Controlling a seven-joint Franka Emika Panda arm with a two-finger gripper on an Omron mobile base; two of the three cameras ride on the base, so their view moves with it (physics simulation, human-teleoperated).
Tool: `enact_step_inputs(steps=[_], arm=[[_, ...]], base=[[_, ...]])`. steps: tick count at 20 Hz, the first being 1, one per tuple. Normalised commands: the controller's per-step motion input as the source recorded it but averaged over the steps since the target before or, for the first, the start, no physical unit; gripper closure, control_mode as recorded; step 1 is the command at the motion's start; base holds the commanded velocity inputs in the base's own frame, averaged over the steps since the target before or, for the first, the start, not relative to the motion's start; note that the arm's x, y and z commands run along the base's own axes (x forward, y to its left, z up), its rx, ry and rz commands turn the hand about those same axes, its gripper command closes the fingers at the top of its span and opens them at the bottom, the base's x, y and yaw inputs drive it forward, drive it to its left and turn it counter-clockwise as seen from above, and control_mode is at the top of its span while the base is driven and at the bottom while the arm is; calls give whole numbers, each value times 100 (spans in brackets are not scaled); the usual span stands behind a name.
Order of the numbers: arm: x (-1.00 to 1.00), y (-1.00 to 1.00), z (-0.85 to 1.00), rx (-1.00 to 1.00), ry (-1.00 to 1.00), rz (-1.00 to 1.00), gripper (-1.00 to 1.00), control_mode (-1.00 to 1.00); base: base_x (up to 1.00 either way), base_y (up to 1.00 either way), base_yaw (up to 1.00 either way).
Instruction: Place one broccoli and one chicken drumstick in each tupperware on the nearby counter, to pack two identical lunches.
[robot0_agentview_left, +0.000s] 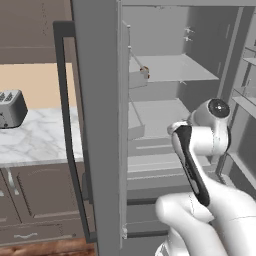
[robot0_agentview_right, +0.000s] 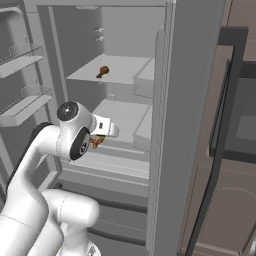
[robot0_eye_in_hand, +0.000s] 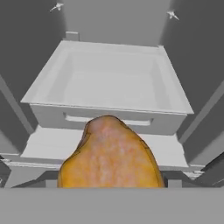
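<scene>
I have the arm reaching into the open fridge (robot0_agentview_right: 120, 30), with the hand at the level of the middle shelves. Through the hand camera a golden-orange chicken drumstick (robot0_eye_in_hand: 109, 155) sits right up against the lens, low in the picture, with a pale drawer (robot0_eye_in_hand: 109, 83) behind it. From the right base camera I can see a bit of that same orange piece (robot0_agentview_right: 96, 141) tucked just under the wrist, where the gripper (robot0_agentview_right: 100, 139) must be. The fingers themselves show on either side of the drumstick at the bottom of the hand camera's picture, but I cannot tell whether the jaws are clamped on it or merely standing wide around it (the piece looks lifted off the shelf, but I won't swear to it).

A second, darker brown drumstick (robot0_agentview_right: 103, 71) lies on the upper fridge shelf (robot0_agentview_right: 120, 67); the left base camera catches it as a small speck (robot0_agentview_left: 145, 70) beside the door's edge.

Left of the fridge door (robot0_agentview_left: 97, 125) I see the marble counter (robot0_agentview_left: 40, 135) over brown cabinets, with a silver toaster (robot0_agentview_left: 11, 108) standing on it.
</scene>
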Motion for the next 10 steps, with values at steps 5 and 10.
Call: enact_step_inputs(steps=[5,10], arm=[[-63,0,76,0,-8,0,100,-100],[-49,0,71,0,-5,0,100,-100]], base=[[0,0,0],[0,0,0]])
